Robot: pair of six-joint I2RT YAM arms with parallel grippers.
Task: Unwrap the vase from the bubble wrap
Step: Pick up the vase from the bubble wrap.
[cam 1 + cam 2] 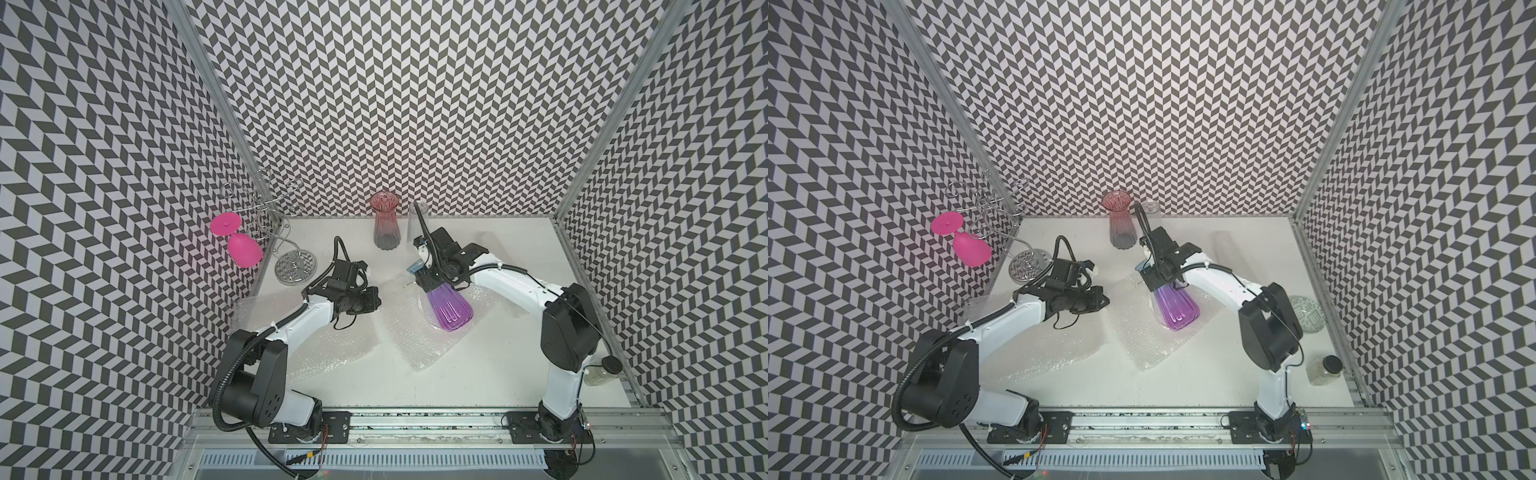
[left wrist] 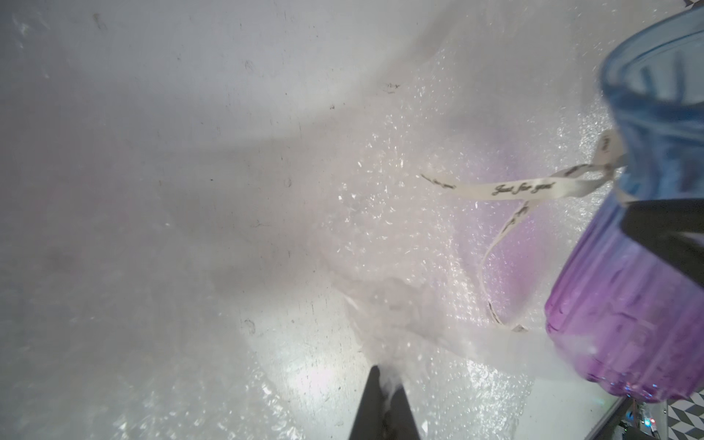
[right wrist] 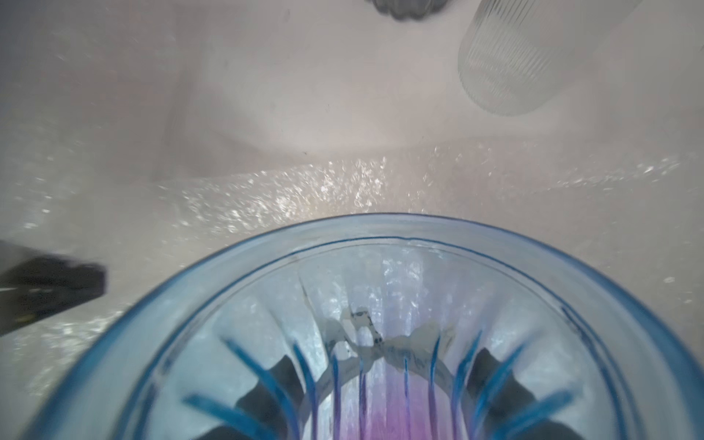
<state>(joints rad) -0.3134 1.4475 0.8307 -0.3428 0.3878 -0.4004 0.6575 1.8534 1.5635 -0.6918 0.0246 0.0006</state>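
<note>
In both top views the ribbed glass vase (image 1: 451,309), blue at the mouth and purple at the belly, sits tilted just right of centre. Its neck is clamped between the part-open jaws of the right tool (image 1: 430,286). Under it the bubble wrap (image 1: 415,340) spreads as a crinkly, translucent sheet over the white surface (image 1: 498,365). The left tool (image 2: 386,377) is pinched tight on a bunched edge of that sheet. A cream ribbon (image 2: 522,188) tied at the neck reads "Just for you".

Glossy ribbed see-through glass for vase (image 1: 451,309), crinkly clear glinting plastic for bubble wrap (image 1: 415,340), matt scuffed white top for table (image 1: 498,374), polished shiny metal for wire rack (image 1: 295,268), matt printed cloth-like strip for ribbon (image 2: 533,188).
</note>
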